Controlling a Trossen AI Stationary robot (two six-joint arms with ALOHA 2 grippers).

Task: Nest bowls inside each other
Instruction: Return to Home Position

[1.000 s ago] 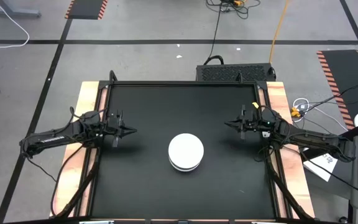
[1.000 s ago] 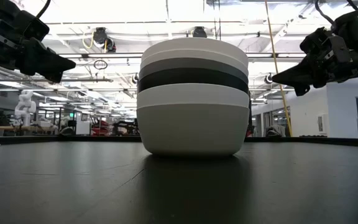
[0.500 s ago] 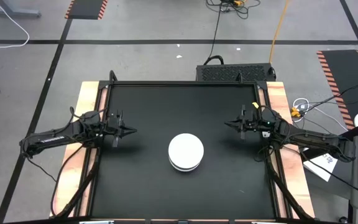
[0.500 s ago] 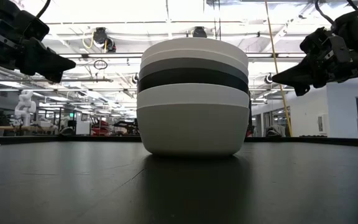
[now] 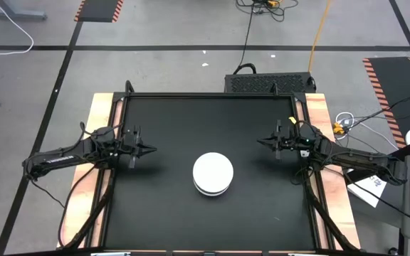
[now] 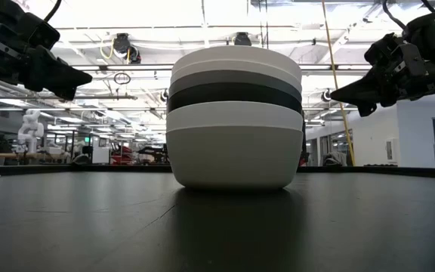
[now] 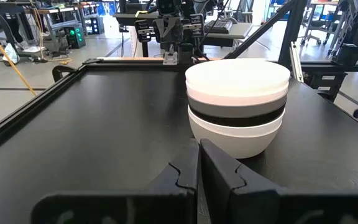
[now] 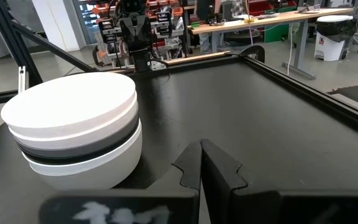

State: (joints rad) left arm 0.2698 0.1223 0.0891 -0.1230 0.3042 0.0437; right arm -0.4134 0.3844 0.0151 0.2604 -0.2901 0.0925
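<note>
bowls [image 5: 213, 173] nested in one stack mid table [image 5: 169, 128], white on top, left gripper [image 5: 150, 149] and right gripper [image 5: 262, 141] well apart either side, jaws closed, empty

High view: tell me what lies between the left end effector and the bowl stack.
Nothing: the high view shows only bare black table between the left end effector and the bowl stack.

- left arm [image 5: 62, 155] reaches in from left, raised; left gripper [image 5: 148, 149] points right, fingers pressed together, empty
- right arm [image 5: 354, 160] mirrors it from right; right gripper [image 5: 262, 141] points left, fingers together, empty
</note>
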